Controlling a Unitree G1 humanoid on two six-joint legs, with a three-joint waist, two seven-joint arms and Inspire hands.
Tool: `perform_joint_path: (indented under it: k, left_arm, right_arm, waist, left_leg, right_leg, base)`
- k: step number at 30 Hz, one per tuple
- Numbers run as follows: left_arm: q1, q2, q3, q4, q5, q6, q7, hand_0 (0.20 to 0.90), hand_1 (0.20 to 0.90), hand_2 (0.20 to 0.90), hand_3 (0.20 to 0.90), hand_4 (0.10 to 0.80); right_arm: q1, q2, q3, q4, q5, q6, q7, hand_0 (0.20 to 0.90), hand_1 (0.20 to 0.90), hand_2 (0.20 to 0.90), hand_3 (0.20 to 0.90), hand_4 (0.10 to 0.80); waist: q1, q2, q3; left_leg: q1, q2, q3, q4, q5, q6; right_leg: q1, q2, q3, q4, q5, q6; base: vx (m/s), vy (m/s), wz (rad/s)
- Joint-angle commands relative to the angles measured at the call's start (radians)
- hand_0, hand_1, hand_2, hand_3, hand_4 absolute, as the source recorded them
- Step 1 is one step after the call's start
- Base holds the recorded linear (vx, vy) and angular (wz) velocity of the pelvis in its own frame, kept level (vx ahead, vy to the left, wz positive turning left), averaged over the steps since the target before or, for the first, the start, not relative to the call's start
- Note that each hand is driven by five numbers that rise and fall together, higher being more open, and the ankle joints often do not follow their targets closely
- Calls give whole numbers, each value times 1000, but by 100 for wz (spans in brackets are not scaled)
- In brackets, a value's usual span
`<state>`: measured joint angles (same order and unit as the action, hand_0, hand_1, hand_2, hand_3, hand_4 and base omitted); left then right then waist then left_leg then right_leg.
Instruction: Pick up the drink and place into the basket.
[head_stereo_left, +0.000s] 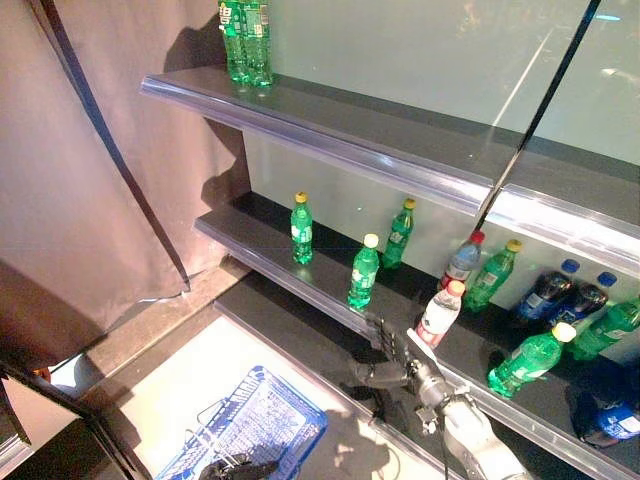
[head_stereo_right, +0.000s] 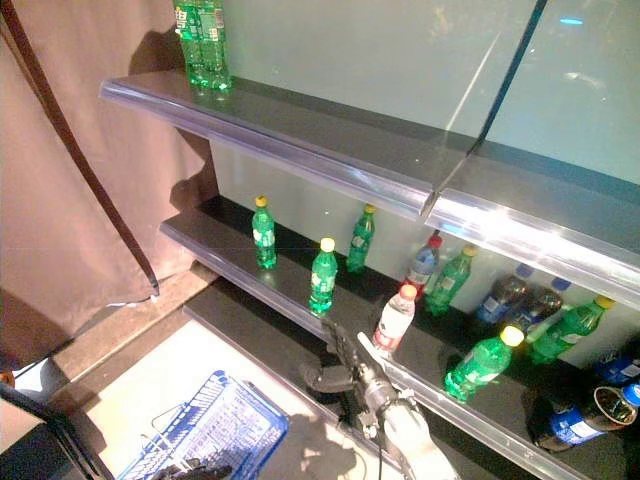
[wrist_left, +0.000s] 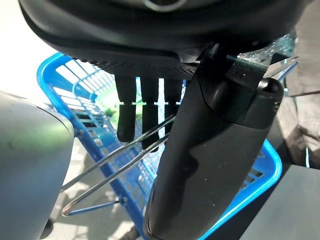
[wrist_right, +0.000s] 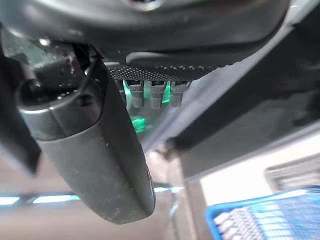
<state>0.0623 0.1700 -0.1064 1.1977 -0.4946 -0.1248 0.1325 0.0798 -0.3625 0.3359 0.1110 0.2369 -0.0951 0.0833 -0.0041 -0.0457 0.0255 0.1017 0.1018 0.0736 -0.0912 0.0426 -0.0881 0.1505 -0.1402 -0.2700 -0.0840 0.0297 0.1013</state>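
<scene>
While my left hand (wrist_left: 150, 107) curls its fingers round the wire handles of the blue plastic basket (head_stereo_left: 250, 425) on the floor, I see my right hand (head_stereo_left: 392, 362) spread open, just beside the green yellow-capped drink bottle (head_stereo_left: 363, 272) standing upright on the dark middle shelf (head_stereo_left: 250, 235).

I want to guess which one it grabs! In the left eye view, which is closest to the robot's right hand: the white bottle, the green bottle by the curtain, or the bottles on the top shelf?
1. White bottle: middle shelf, just beyond the right hand.
2. Green bottle by the curtain: same shelf, far left end.
3. Top shelf bottles: highest up, farthest.
</scene>
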Motion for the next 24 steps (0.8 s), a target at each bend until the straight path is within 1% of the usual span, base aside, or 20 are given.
perform_joint_path:
  k: [1, 4, 8, 9, 10, 13, 14, 16, 18, 24]
  left_arm:
    - [-1, 1, -40, 48, 54, -43, -27, 300, 300, 300, 200, 100]
    - [6, -1, -22, 49, 63, -44, -30, 300, 300, 300, 200, 100]
    - [12, -1, -14, 49, 66, -45, -33, 300, 300, 300, 200, 100]
    - [14, -1, -13, 50, 66, -46, -33, 300, 300, 300, 200, 100]
    - [16, -2, -10, 56, 68, -52, -33, 300, 300, 300, 200, 100]
    - [17, -4, -6, 57, 69, -53, -31, 300, 300, 300, 200, 100]
    - [19, -6, -3, 59, 65, -55, -29, 300, 300, 300, 200, 100]
    - [19, -7, -2, 59, 64, -55, -28, 300, 300, 300, 200, 100]
    - [18, -9, 3, 57, 69, -50, -26, 300, 300, 300, 200, 100]
    - [17, -10, 1, 57, 71, -48, -22, 300, 300, 300, 200, 100]
  right_arm:
    - [-132, -20, -84, -155, 60, -154, 9, 900, 900, 900, 900, 800]
    - [-138, -34, -143, -236, 94, -211, -17, 900, 900, 900, 900, 800]
    - [-141, -43, -188, -274, 107, -265, -55, 900, 900, 900, 900, 800]
    - [-141, -44, -201, -283, 106, -284, -79, 900, 900, 900, 900, 800]
    - [-141, -45, -229, -292, 88, -308, -140, 900, 900, 900, 900, 800]
    - [-141, -44, -255, -293, 66, -334, -232, 900, 900, 900, 900, 800]
    - [-139, -37, -274, -294, 43, -361, -290, 900, 900, 900, 900, 800]
    - [-137, -33, -280, -293, 29, -374, -316, 900, 900, 900, 900, 800]
    - [-130, -27, -301, -293, 5, -393, -375, 900, 900, 900, 900, 800]
    - [-126, -27, -322, -280, -19, -414, -488, 900, 900, 900, 900, 800]
  waist:
    - [14, 10, 11]
    - [10, 11, 6]
    - [9, 11, 0]
    - [9, 11, -1]
    - [7, 12, -4]
    - [6, 13, -5]
    - [3, 14, -6]
    - [3, 15, -7]
    - [1, 16, -8]
    - [2, 15, -10]
  left_leg:
    - [-11, 77, 23, 4, 24, -7]
    - [-11, 83, 31, 4, 23, -8]
    - [-11, 88, 39, 4, 22, -10]
    - [-12, 89, 40, 4, 22, -10]
    - [-12, 90, 43, 4, 21, -11]
    - [-12, 93, 47, 4, 21, -11]
    - [-13, 93, 51, 4, 21, -11]
    - [-13, 94, 53, 4, 21, -12]
    - [-13, 93, 54, 4, 21, -12]
    - [-14, 93, 56, 4, 22, -12]
  right_leg:
    - [-30, -96, 23, 6, 67, 44]
    - [-33, -97, 26, 5, 66, 45]
    - [-34, -97, 28, 3, 66, 47]
    - [-35, -97, 29, 2, 66, 47]
    - [-36, -97, 29, 1, 66, 47]
    - [-36, -98, 30, 0, 66, 47]
    - [-37, -98, 31, -1, 67, 47]
    - [-36, -98, 32, -2, 67, 47]
    - [-37, -99, 33, -3, 67, 48]
    - [-37, -101, 33, -3, 68, 50]
  base:
    - [0, 0, 0]
    - [0, 0, 0]
    - [0, 0, 0]
    - [0, 0, 0]
    - [0, 0, 0]
    - [0, 0, 0]
    - [5, 7, -4]
    - [5, 7, -4]
    - [4, 2, -2]
    - [0, 0, 0]
